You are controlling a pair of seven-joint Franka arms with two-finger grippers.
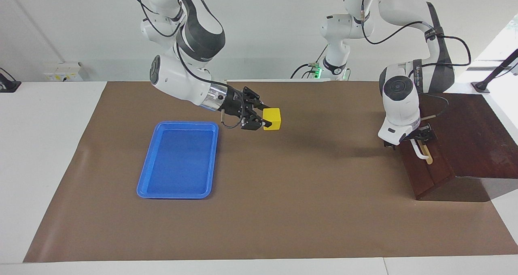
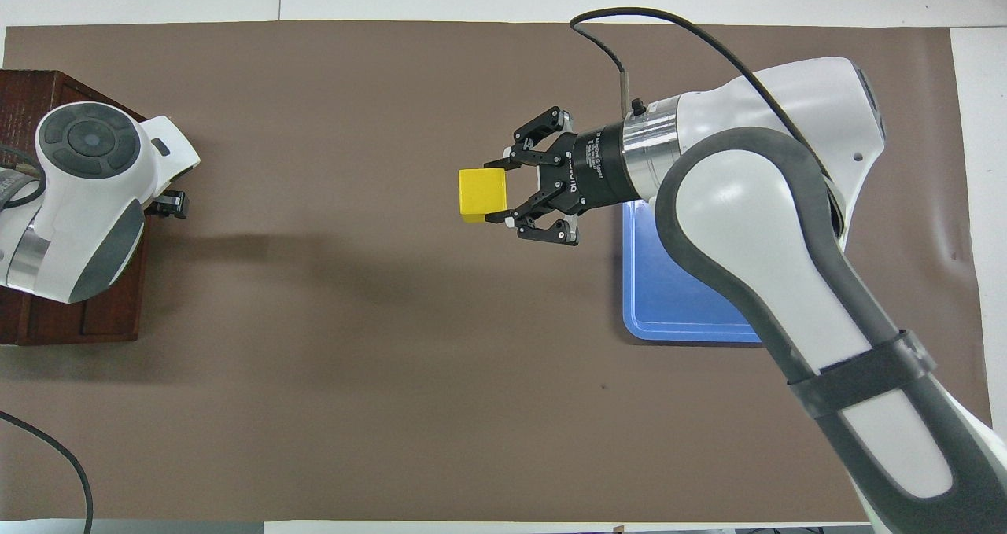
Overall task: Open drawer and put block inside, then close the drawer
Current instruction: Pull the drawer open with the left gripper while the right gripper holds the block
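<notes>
Our right gripper pinches the block aloft over the brown mat, beside the blue tray. Our left gripper sits at the drawer handle; we cannot tell its jaws' state.

Between the blue tray and the drawer you have bare brown mat with nothing standing on it. The left gripper sits at the drawer's white handle, blocking the front. The right gripper carries the block above the mat beside the tray.
</notes>
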